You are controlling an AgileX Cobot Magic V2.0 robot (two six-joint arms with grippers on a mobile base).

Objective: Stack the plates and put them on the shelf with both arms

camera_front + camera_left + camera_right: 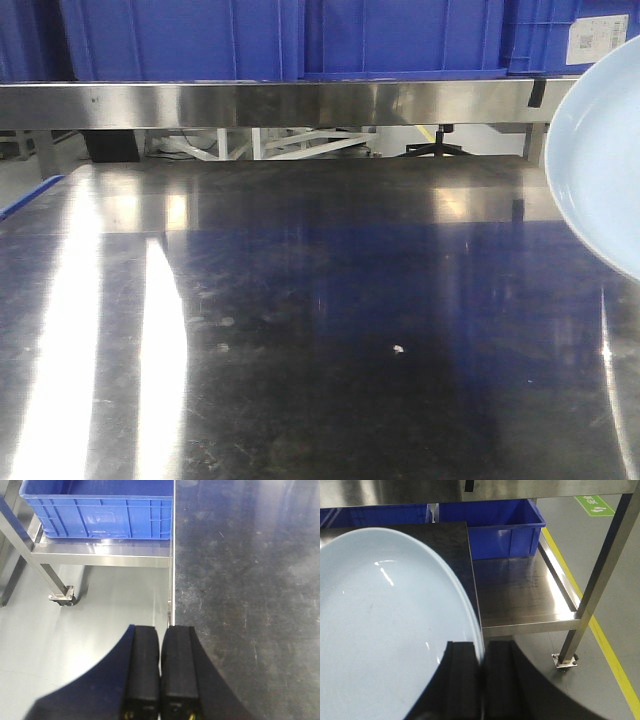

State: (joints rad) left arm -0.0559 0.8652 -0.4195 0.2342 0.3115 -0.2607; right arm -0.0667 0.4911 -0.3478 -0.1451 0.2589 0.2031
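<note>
Right claw [481, 680] clamped on rim of plate [380, 620]: single thin edge grip. Plate looks lifted and tilted at 3 o'clock of front view, overhanging edge of surface [320, 300]. Left claw [161, 677] closed tight, empty, over surface's 9 o'clock edge. Second plate not in view.

Risks:
- glossy rim slips from pads
- plate sags or swings
- plate clips shelf rail [300, 100] at 12 o'clock
- plate falls clear of surface

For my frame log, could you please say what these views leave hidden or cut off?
- plate: cropped by the front view's right edge, the right wrist view's left edge.
- Second plate: in no view.
- right gripper: outside the front view.
- Crate label: too small to read.
</note>
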